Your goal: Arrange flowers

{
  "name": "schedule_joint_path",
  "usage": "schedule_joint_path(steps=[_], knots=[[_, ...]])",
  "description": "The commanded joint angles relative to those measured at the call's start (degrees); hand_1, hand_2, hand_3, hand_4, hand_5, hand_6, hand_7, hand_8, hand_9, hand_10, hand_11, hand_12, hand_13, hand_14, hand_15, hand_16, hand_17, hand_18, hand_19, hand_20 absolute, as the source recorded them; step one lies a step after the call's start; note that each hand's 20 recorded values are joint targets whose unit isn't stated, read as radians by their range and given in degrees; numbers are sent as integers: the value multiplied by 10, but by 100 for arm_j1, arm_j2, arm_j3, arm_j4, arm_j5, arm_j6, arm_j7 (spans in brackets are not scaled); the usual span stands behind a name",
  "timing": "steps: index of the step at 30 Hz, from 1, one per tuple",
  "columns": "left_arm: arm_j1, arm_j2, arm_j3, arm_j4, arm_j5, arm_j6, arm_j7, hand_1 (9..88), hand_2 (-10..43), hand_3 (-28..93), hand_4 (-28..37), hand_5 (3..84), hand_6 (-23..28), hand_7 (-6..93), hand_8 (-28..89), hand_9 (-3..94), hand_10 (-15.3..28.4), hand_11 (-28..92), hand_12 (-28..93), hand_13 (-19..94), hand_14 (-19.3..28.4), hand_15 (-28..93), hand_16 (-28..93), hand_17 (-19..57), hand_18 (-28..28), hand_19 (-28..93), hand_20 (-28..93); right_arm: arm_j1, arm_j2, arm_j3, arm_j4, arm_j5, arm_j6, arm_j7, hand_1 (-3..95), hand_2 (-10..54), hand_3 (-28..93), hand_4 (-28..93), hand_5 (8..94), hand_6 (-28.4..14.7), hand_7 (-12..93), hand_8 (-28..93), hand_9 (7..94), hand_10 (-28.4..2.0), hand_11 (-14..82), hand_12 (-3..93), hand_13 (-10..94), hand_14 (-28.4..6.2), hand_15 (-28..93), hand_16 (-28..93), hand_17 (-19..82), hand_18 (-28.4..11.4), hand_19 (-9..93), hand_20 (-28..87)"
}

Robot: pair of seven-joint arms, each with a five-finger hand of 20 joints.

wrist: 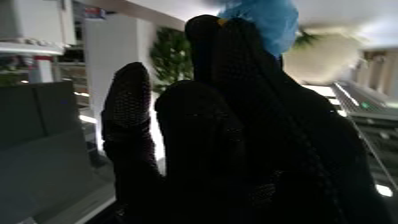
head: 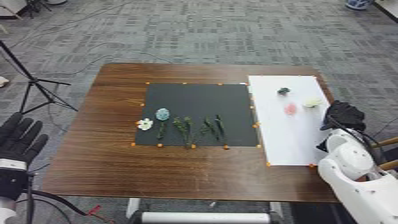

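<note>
Left hand [head: 18, 137], relaxed, sits at the table's [head: 98, 165] nine o'clock. On the black mat [head: 197, 97], white flower [head: 145, 124] and blue flower [head: 163, 114] lie toward nine, green stems [head: 184, 131] toward six. On the white sheet [head: 289, 140], pink flower [head: 290, 108] lies toward twelve, cream flower [head: 311, 102] toward one. Right hand [head: 345, 117] is at its three; I cannot tell its grip.

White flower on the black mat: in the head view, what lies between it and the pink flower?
The head view shows the stem of the blue flower, then green sprigs, then bare black mat and white sheet.

Smooth wooden table [head: 178, 172] — black mat [head: 200, 97], seemingly matt
</note>
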Motion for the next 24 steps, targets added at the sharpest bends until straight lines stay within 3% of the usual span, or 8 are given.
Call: schedule_joint_path(steps=[1, 8, 13, 24], knots=[[156, -16, -140, -69, -12, -24, 53, 230, 207, 666, -283, 390, 88, 130, -75, 342, 143, 207, 134, 241, 135, 296, -28, -34, 105, 192, 128, 282, 124, -636, -1250, 447, 525, -681, 670, -95, 664, -283, 766, 3, 283, 56, 860, -72, 134, 469, 759, -55, 676, 421, 339, -226, 775, 401], [137, 3, -100, -57, -28, -5, 82, 230, 206, 667, -283, 390, 88, 129, -75, 341, 144, 207, 134, 241, 135, 296, -27, -35, 105, 193, 128, 1355, -588, -1735, -1740, 1229, 389, -1464, 667, -95, 668, -283, 761, 2, 282, 51, 852, -72, 136, 474, 756, -56, 681, 422, 334, -224, 778, 402], [-10, 69, 54, -21, -4, -8, 38, 230, 206, 667, -283, 390, 88, 130, -75, 341, 143, 206, 134, 241, 135, 295, -27, -34, 105, 191, 127, 2128, -1268, -2536, -1250, 1212, 84, -1733, 666, -95, 670, -283, 759, 3, 284, 48, 852, -72, 137, 471, 751, -59, 685, 422, 331, -224, 779, 402], [-91, 119, 161, 13, 2, 55, -23, 231, 205, 666, -283, 389, 87, 130, -75, 342, 144, 207, 134, 241, 136, 296, -27, -34, 105, 191, 129, 2904, -2189, -3628, -180, 1293, -150, -2093, 663, -95, 671, -283, 752, 6, 293, 41, 849, -70, 141, 469, 747, -59, 689, 417, 328, -222, 778, 401]])
